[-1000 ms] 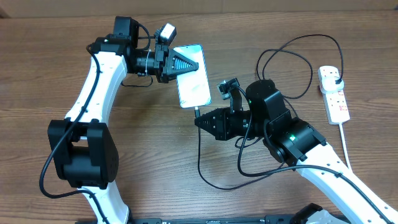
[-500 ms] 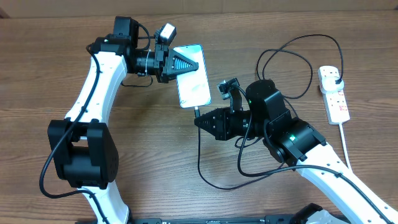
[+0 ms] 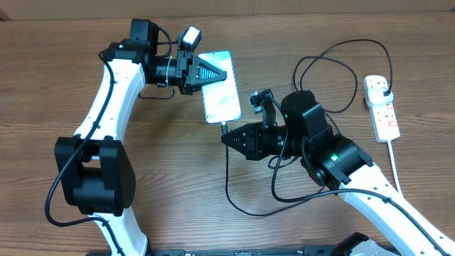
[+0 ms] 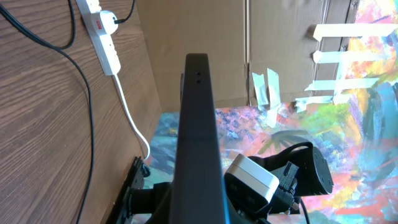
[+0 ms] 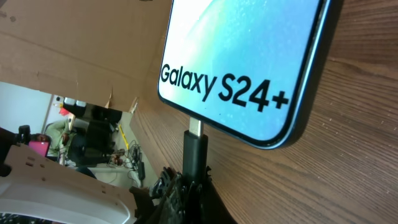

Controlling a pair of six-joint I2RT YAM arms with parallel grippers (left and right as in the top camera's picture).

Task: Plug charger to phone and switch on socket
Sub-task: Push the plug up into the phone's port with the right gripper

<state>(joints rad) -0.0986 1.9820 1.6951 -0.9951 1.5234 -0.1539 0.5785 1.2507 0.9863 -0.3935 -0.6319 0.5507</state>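
Observation:
The phone (image 3: 220, 92) is held up above the table with its blue-teal screen lit; the right wrist view shows the text "Galaxy S24+" on it (image 5: 249, 56). My left gripper (image 3: 210, 72) is shut on the phone's left edge, seen edge-on in the left wrist view (image 4: 198, 143). My right gripper (image 3: 229, 136) is shut on the charger's connector (image 5: 194, 149), whose metal tip is in the phone's bottom port. The black cable (image 3: 229, 186) loops across the table to a plug in the white socket strip (image 3: 384, 114).
The strip's thick white cord (image 3: 395, 171) runs toward the front right. Cable loops (image 3: 334, 64) lie between the phone and the strip. The strip also shows in the left wrist view (image 4: 106, 37).

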